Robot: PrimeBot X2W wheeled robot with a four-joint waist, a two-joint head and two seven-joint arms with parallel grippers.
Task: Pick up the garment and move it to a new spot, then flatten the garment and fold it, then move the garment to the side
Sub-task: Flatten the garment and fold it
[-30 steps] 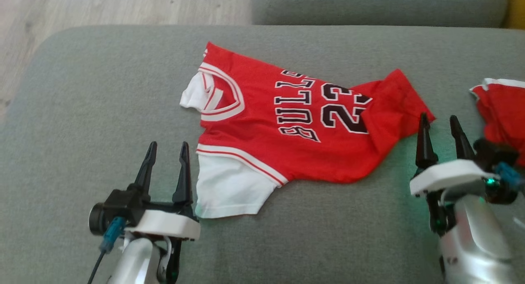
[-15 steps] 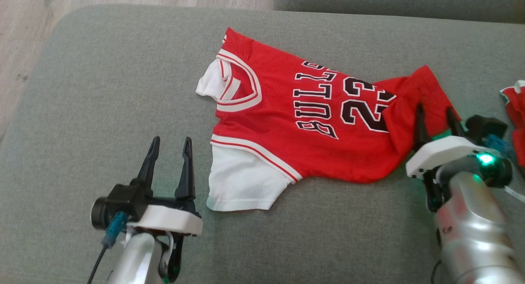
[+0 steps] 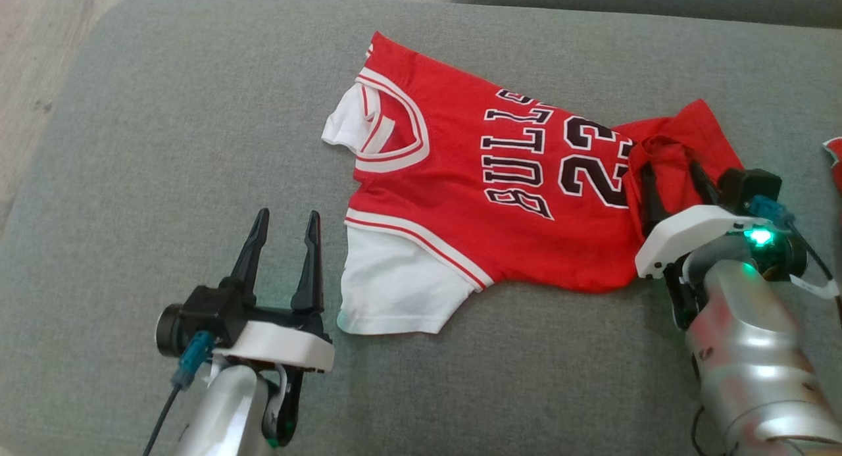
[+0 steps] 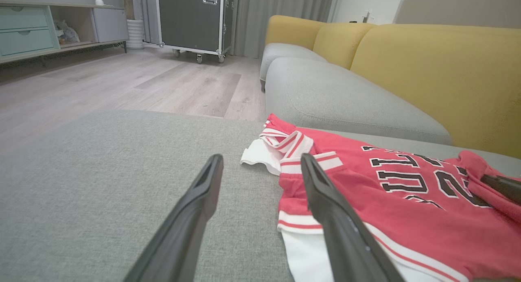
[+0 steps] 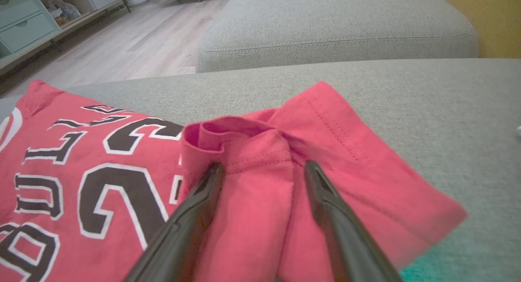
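- 2 grippers are standing wide open and neither is holding anything. The left gripper is hovering over bare cushion just beside the white sleeve, and the right gripper is pressing down on the doubled-over hem flap of the garment.
- The garment, a red jersey, is lying face up across the middle of the grey sofa seat. Its collar is pointing toward the robot's left and its hem toward the right, and it is mostly flat apart from that flap.
- Judging from this, the flattening step is under way: the right jaws are straddling a raised ridge of cloth but are not closing on it yet.
- The next move is calling for those jaws to shut on the ridge, catching just the folded-over flap to pull it out flat. The left gripper can probably stay where it is while the right one pulls the flap out.
- The right wrist view is making plain what the head view is blurring: the ridge is rising between the 2 fingers, with a stitched hem line crossing it.
- The left wrist view is showing the left fingers clear of the cloth, plus a yellow sofa back and wooden floor.
- The head view is adding a scrap of another red garment at its right edge.
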